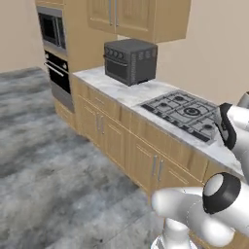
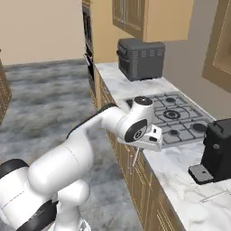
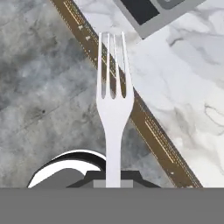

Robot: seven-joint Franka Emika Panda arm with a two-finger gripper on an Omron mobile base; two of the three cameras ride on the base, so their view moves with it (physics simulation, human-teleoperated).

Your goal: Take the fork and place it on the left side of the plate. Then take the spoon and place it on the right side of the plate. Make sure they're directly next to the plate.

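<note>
One fork point(image 3: 113, 109) stands up from the bottom of the hand view, its handle gripped between the fingers of the hand point(image 3: 113, 181), which are clamped together on it; it shows four tines, pointing away from the camera and lying across the brown edge of the table point(image 3: 175, 100), with grey floor point(image 3: 39, 87) beneath on one side and white marbled top on the other. In the right base view the same fork point(image 2: 134, 159) hangs as a thin pale sliver below the hand point(image 2: 136, 146), pointing down in front of the wooden cabinet fronts, just off the table's front edge. The hand sits at the end of the one white arm point(image 2: 85, 140), beside the near corner of the single cooktop point(image 2: 173, 118). On that cooktop five round burners can be counted. Farther along the table stands one dark toaster oven point(image 2: 140, 57), and at the near end one black coffee machine point(image 2: 219, 149) on the marble. The left base view shows the toaster oven point(image 1: 130, 60) and cooktop point(image 1: 187, 113) again, plus two built-in ovens point(image 1: 53, 46) stacked in the tall unit at the far end of the run. Wall cabinets point(image 1: 138, 14) hang above the toaster oven.
</note>
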